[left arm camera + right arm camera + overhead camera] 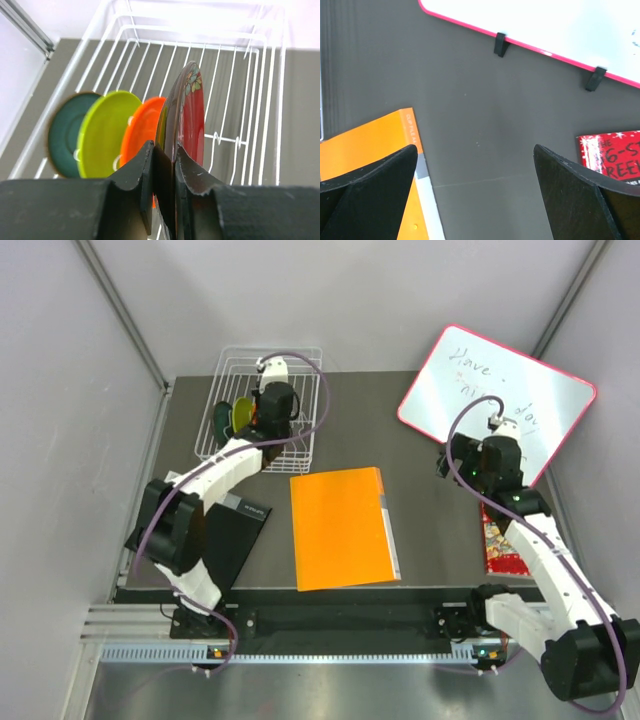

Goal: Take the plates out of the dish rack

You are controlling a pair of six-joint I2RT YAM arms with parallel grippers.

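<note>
The white wire dish rack [305, 358] stands at the table's far left and also shows in the left wrist view [260, 100]. Standing on edge in it are a dark teal plate [64, 131], a lime green plate [105, 131] and an orange plate [142, 125]. My left gripper [164, 150] is shut on a dark red patterned plate's rim, above the rack [272, 410]. The teal [222, 418] and green [241, 416] plates show from above. My right gripper [475, 150] is open and empty over bare table at the right [462, 466].
An orange folder [340, 526] lies in the middle and shows in the right wrist view [365, 145]. A pink-framed whiteboard [500, 395] lies at the far right. A red book [497, 540] lies under the right arm. A black notebook [235, 530] lies at the left.
</note>
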